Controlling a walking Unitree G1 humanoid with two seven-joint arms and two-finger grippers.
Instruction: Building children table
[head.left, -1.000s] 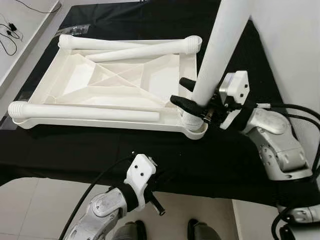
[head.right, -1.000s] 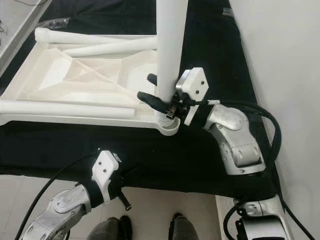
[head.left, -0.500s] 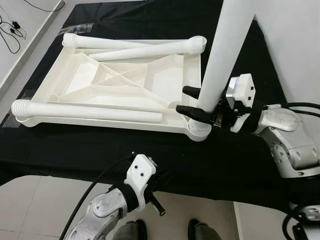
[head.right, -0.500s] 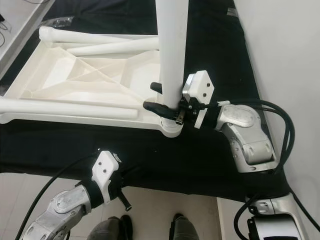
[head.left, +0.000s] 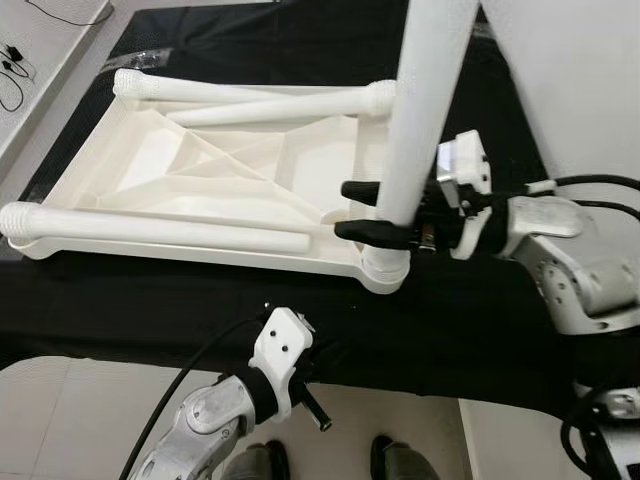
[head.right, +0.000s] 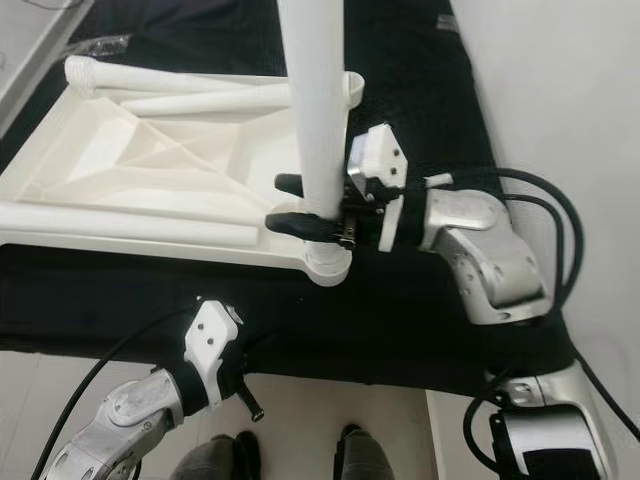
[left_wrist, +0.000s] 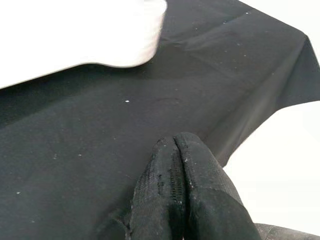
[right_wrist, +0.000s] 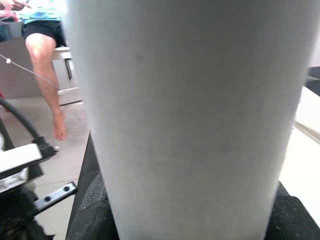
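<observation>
In the left eye view you have the right gripper (head.left: 372, 210) clamped around the upright leg (head.left: 420, 110) just above the corner socket (head.left: 383, 268) of the upturned tabletop (head.left: 130, 165); to do this step well, keep the leg plumb over the socket, press straight down its axis and twist rather than lever sideways, since the tabletop could slide on the black cloth (head.left: 480, 320). The leg rises toward 12 o'clock from the gripper, the socket sits just below at 6 o'clock, and three loose legs (head.left: 160, 232) lie in the tabletop toward 9 o'clock. In the right eye view the left gripper (head.right: 245, 395) hangs idle at the near table edge, well apart from the work. In the left wrist view its fingers (left_wrist: 177, 200) are pressed together, holding nothing, over the cloth. In the right wrist view the leg sits wedged between the pads (right_wrist: 95, 215); a person's bare leg (right_wrist: 47, 85) stands beyond at 10 o'clock.
</observation>
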